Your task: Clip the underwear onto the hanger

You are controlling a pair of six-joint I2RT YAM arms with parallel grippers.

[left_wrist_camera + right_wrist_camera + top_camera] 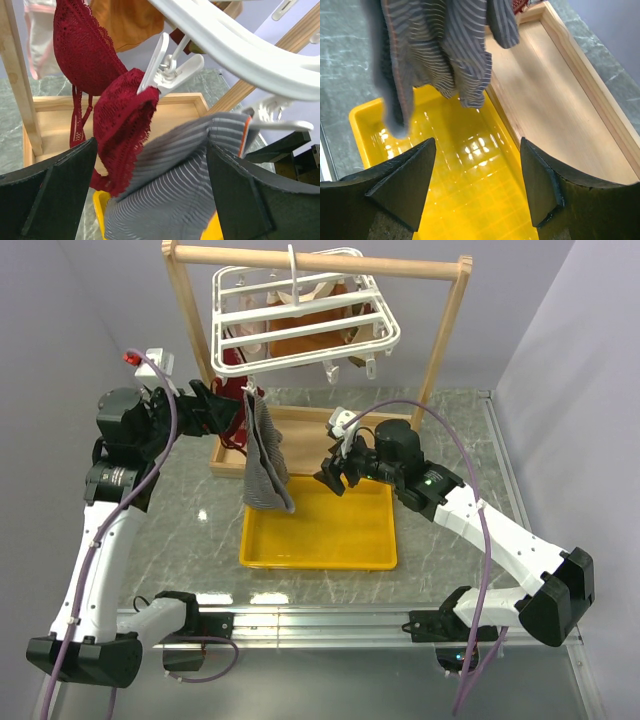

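The underwear (265,465) hangs centre-left in the overhead view. Its top is at the lower-left corner of the hanger (300,325) and its tail is over the yellow tray (375,540) on the counter (200,505). The left fingers (228,416) sit just beside its top, and the right fingers (332,478) are near its right side.

In the left wrist view, the left fingers are spread wide. The striped cloth lies in the gap between them, unpinched. At right, a white clip (280,122) appears to bite the waistband. The dark red underwear (120,125) hangs just beside it.

In the right wrist view, the right fingers are parted and empty. The underwear hangs at upper left.

Procedure: verify that the clip's bite holds. Take the free waistband corner, keep it flat, and raise it to a vacant clip, clear of the red garment.
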